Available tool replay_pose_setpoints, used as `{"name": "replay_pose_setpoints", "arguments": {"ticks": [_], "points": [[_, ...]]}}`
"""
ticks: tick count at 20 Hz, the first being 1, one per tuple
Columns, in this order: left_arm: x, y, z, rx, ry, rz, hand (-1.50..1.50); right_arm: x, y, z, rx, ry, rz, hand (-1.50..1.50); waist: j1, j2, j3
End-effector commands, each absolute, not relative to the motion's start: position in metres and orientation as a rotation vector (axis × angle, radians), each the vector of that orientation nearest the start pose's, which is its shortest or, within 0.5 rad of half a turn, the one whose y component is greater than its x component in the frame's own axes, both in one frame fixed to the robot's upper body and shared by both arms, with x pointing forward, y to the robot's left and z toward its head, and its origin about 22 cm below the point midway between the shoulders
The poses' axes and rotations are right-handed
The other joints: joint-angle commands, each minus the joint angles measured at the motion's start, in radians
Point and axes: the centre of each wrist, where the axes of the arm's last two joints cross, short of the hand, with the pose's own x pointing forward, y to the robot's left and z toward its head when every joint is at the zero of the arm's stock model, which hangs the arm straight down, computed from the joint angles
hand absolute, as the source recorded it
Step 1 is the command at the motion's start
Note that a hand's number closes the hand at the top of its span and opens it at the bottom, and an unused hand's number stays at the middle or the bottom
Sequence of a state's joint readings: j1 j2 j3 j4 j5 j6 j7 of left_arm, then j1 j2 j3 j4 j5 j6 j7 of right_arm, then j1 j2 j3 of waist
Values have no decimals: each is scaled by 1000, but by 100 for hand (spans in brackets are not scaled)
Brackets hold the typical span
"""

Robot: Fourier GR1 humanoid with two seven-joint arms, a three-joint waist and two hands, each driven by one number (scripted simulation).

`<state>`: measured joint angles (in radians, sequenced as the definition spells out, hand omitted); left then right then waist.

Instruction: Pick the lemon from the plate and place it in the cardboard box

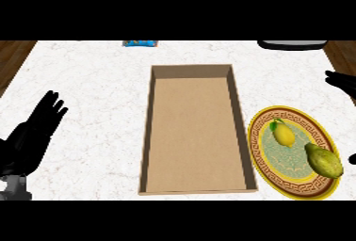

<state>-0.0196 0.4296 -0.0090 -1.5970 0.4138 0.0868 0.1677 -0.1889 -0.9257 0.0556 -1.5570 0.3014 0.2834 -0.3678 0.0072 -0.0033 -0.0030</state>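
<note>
Head view shows us our right hand (341, 84) at the right edge, fingers straight, holding nothing; our left hand (35, 134) rests open, far left. The lemon (282, 133) lies nearer the right hand, toward us from it, on the plate (256, 141): small, yellow, its long axis pointing away from us.

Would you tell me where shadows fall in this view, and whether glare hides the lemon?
Head view: even light, no glare on the lemon or plate; the box has inner walls darker than its floor; the right hand is cut off by the view's right edge.
</note>
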Motion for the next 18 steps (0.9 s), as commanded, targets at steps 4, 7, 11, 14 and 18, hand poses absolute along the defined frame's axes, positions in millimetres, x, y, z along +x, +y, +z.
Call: {"name": "replay_pose_setpoints", "arguments": {"ticks": [4, 7, 11, 14, 18], "points": [[246, 313, 43, 48, -1453, 29, 0, 285, -324, 161, -700, -1257, 1558, -150, 16, 5, 1], [245, 322, 54, 63, -1450, 38, 0, 290, -309, 163, -682, -1178, 1565, -150, 7, 4, 2], [247, 321, 56, 41, -1456, 45, 0, 300, -302, 147, -647, -1082, 1531, -150, 7, 5, 3], [247, 322, 50, 55, -1447, 33, 0, 308, -287, 147, -651, -1050, 1525, -150, 3, 4, 3], [261, 327, 47, 51, -1431, 67, 0, 298, -286, 147, -650, -1002, 1563, -150, -8, 4, 3]]}}
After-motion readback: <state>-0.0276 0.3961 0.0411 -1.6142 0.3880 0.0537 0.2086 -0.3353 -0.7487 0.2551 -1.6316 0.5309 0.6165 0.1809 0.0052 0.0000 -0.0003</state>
